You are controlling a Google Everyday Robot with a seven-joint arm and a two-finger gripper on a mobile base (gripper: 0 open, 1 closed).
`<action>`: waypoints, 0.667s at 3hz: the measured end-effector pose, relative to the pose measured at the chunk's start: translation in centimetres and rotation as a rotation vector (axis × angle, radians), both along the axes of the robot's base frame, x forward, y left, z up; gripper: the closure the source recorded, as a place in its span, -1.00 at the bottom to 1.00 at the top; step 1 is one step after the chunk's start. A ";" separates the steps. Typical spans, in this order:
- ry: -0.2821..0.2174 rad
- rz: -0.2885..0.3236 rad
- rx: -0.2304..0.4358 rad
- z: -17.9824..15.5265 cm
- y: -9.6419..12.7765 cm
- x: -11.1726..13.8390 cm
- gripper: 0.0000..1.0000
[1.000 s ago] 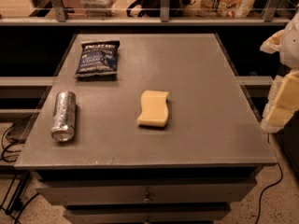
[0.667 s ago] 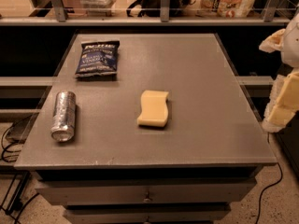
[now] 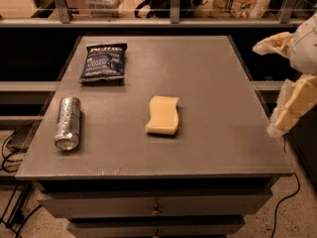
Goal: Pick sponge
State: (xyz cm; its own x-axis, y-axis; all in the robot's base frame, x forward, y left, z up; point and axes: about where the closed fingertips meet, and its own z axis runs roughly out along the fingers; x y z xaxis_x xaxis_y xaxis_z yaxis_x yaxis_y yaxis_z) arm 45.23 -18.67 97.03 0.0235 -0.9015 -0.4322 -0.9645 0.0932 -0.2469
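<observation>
The sponge [image 3: 163,115] is a pale yellow block with wavy sides. It lies flat near the middle of the grey table top [image 3: 213,83]. My gripper [image 3: 290,100] is at the right edge of the camera view, beside the table's right rim and well to the right of the sponge. Its cream-yellow finger [image 3: 292,107] hangs just past the table edge. It touches nothing on the table.
A silver can [image 3: 67,122] lies on its side at the left of the table. A dark blue chip bag [image 3: 104,61] lies at the back left. A railing and shelves with goods run behind the table. Drawers sit below the front edge.
The gripper has shifted slightly at the right edge. The sponge, can and bag have not moved.
</observation>
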 end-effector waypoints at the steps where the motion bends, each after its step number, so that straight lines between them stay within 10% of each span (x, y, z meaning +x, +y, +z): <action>1: -0.043 0.046 0.120 -0.5 3.9 0.8 -1.00; 2: -0.067 0.041 0.140 -0.2 4.7 1.5 -1.00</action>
